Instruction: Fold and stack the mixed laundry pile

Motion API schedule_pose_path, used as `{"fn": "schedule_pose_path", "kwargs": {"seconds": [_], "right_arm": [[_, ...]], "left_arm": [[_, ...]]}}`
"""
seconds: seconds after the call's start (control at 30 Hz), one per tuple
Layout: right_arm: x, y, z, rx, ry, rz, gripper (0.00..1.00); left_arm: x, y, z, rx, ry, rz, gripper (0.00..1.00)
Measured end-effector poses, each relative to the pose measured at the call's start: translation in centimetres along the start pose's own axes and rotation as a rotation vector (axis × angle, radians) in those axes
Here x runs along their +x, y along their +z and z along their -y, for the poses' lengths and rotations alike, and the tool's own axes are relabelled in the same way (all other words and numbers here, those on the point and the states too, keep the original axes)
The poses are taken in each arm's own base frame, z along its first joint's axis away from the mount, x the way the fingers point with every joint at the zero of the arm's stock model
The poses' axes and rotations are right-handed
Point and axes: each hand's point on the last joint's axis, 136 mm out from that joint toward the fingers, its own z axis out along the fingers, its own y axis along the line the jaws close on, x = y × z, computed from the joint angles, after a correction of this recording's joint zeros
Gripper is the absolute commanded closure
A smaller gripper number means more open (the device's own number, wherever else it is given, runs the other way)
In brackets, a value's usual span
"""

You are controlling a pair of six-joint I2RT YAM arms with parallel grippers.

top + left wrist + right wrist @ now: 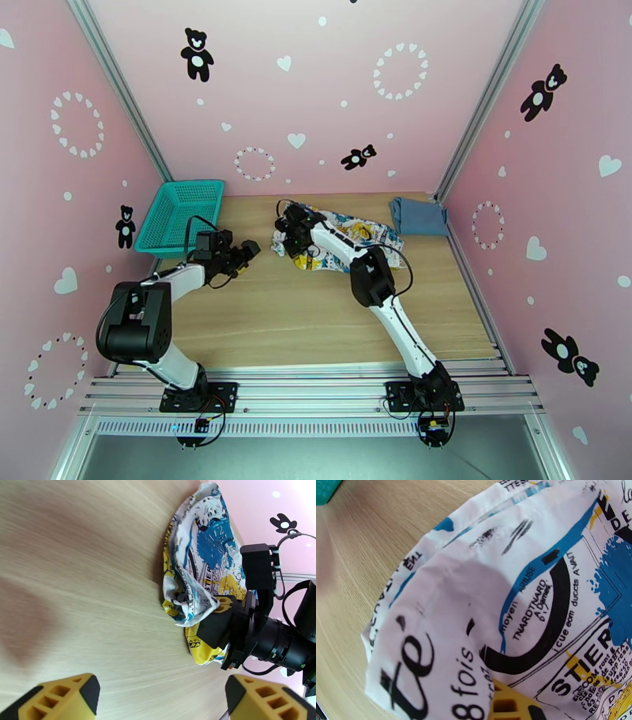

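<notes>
The white cloth with yellow-and-blue print point(355, 234) lies crumpled at the back middle of the table. My right gripper point(291, 233) is at its left edge, shut on a fold of it. In the left wrist view that gripper point(215, 612) pinches the printed cloth point(201, 559) where it bunches up. The right wrist view has the print point(521, 598) draped over one yellow finger point(509, 707). The dusty-blue tank top point(417, 215) lies folded at the back right corner. My left gripper point(243, 256) hovers open left of the cloth, its fingertips point(67, 697) wide apart above bare wood.
A teal mesh basket point(180, 215) stands at the back left corner, just behind the left gripper; its corner point(324, 488) shows in the right wrist view. Pink walls close the table point(300, 316) on three sides. Bare wood stretches across the front half.
</notes>
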Motion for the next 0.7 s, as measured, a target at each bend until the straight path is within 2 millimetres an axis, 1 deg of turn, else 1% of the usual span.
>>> {"fn": "schedule_pose_path", "kwargs": {"seconds": [0.07, 0.17, 0.23, 0.33, 0.4, 0.53, 0.7], "right_arm": [[-0.3, -0.9, 0.1, -0.024, 0.019, 0.014, 1.00], [-1.3, -2.4, -0.2, -0.059, 0.029, 0.052, 1.00], [-1.8, -3.4, -0.4, -0.081, 0.031, 0.077, 1.00], [-2.4, -4.3, -0.8, -0.103, 0.030, 0.102, 1.00], [-2.6, -4.4, -0.9, -0.112, 0.028, 0.109, 1.00], [-1.8, -3.8, -1.0, -0.125, 0.033, 0.089, 1.00], [-1.2, -3.3, -1.1, -0.135, 0.038, 0.071, 1.00]], "left_arm": [[0.5, 1.3, 0.4, 0.004, -0.007, -0.022, 0.09], [0.7, 2.9, 1.1, 0.025, -0.020, -0.030, 0.08], [0.3, 3.9, 1.7, 0.051, -0.037, -0.021, 0.06], [-0.5, 5.4, 2.6, 0.085, -0.061, -0.009, 0.06], [-1.2, 6.3, 3.3, 0.118, -0.083, 0.009, 0.06], [-2.6, 7.3, 3.8, 0.174, -0.157, 0.053, 0.06], [-4.0, 7.8, 4.6, 0.233, -0.240, 0.096, 0.06]]}}
